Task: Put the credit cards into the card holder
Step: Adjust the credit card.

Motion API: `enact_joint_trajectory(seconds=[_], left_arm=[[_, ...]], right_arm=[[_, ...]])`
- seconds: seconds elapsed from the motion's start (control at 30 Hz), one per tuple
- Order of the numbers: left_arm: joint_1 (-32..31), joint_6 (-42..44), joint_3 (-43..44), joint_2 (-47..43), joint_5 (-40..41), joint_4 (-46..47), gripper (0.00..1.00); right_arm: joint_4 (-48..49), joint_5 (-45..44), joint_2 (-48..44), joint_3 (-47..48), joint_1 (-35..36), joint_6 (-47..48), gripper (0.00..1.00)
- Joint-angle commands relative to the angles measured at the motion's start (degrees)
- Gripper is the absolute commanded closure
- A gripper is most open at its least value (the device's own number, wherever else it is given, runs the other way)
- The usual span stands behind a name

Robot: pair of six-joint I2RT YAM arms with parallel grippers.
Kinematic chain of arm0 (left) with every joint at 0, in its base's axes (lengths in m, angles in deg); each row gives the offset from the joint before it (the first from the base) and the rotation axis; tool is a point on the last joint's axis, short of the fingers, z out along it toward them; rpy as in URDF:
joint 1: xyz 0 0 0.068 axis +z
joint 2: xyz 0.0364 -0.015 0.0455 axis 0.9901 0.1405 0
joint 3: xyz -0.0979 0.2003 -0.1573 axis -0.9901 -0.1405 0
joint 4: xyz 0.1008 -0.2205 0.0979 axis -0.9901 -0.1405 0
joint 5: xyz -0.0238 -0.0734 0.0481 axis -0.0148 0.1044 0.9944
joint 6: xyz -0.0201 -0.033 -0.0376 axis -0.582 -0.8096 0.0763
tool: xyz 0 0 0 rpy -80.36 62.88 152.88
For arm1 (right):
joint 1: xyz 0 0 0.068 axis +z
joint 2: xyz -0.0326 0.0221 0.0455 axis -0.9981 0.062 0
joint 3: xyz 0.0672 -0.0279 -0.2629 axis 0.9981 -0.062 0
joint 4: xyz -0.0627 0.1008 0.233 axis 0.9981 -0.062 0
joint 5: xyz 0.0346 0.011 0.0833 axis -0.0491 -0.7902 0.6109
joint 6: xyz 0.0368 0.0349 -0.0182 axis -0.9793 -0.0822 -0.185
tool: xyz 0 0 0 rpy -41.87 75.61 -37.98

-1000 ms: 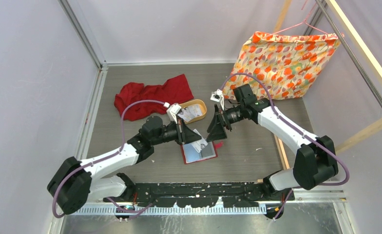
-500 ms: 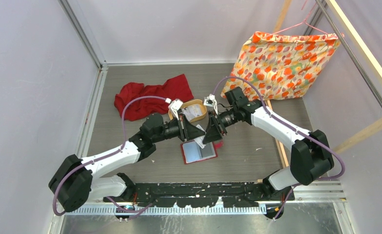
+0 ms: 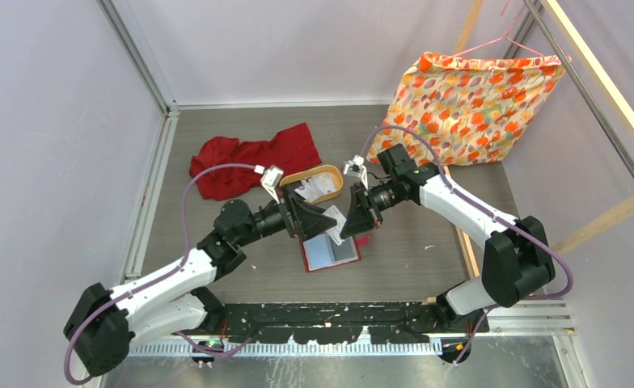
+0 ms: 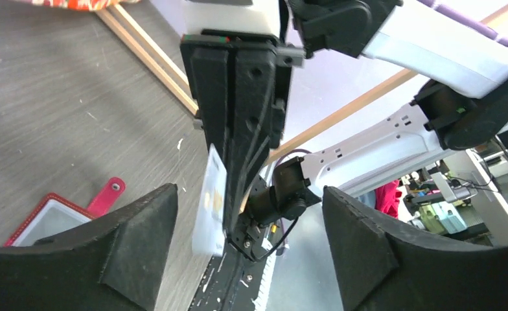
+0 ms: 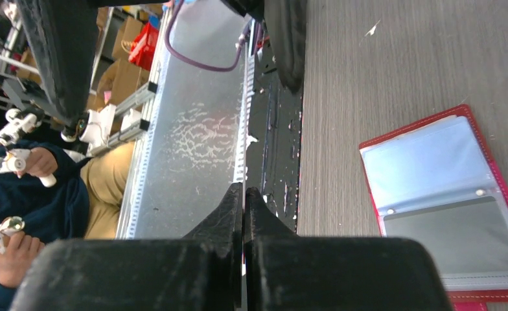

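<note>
Card holder (image 3: 331, 252): red, folded open and flat on the grey table (image 3: 427, 234), clear pockets facing up, near the middle just ahead of the arm bases; pockets look empty in the right wrist view.
Snap tab (image 4: 109, 193): pink-red, sticking out from the holder's edge, lying on the table.
Held card (image 4: 210, 208): pale and thin, standing on edge, up off the table above the holder's far side, lower end poking out past the fingers that pinch it.
Right gripper (image 5: 243, 194): clenched, fingers pressed together on the held card; card itself barely visible from the right wrist.
Left gripper (image 3: 318, 220): released, fingers (image 4: 128, 253) spread wide to either side of the held card, not touching it, nose to nose with the right gripper.
Loose cards (image 3: 317, 188): whitish, piled in the oval tan tray, count hard to tell.
Tray (image 3: 339, 177): on the table just beyond the two grippers, near the holder but apart from it.
Red cloth (image 3: 249, 158): crumpled, far left, just beside the tray.
Floral fabric (image 3: 467, 97): orange-patterned, hanging on a pink hanger at the far right corner, well apart from the holder.
</note>
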Motion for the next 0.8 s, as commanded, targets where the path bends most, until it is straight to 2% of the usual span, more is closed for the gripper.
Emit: enact_joint_trajectory(seconds=[0.0, 0.07, 0.17, 0.5, 0.63, 0.77], left_arm=[[0.0, -0.3, -4.5, -7.0, 4.2, 3.5, 0.11], [0.0, -1.5, -7.9, -8.9, 5.7, 5.4, 0.07], [0.0, -4.3, -11.0, -8.7, 6.5, 11.1, 0.06], [0.0, -9.7, -9.3, 2.8, 7.3, 27.1, 0.28], [0.0, -9.3, -7.8, 3.6, 7.2, 26.5, 0.35], [0.1, -7.6, -6.1, 2.3, 7.0, 20.6, 0.47]], right_arm=[[0.3, 5.8, -3.1, 1.6, -3.6, 0.7, 0.99], [2.5, 6.3, -4.1, 1.1, -4.5, -1.5, 0.99], [3.5, 6.8, -4.1, 1.0, -5.1, -2.6, 0.99], [5.8, 6.9, -1.6, 0.7, -5.2, -5.5, 0.99], [5.9, 6.6, -0.9, 0.5, -5.1, -5.7, 0.99], [6.1, 6.0, -0.7, 0.2, -5.1, -5.7, 0.99]])
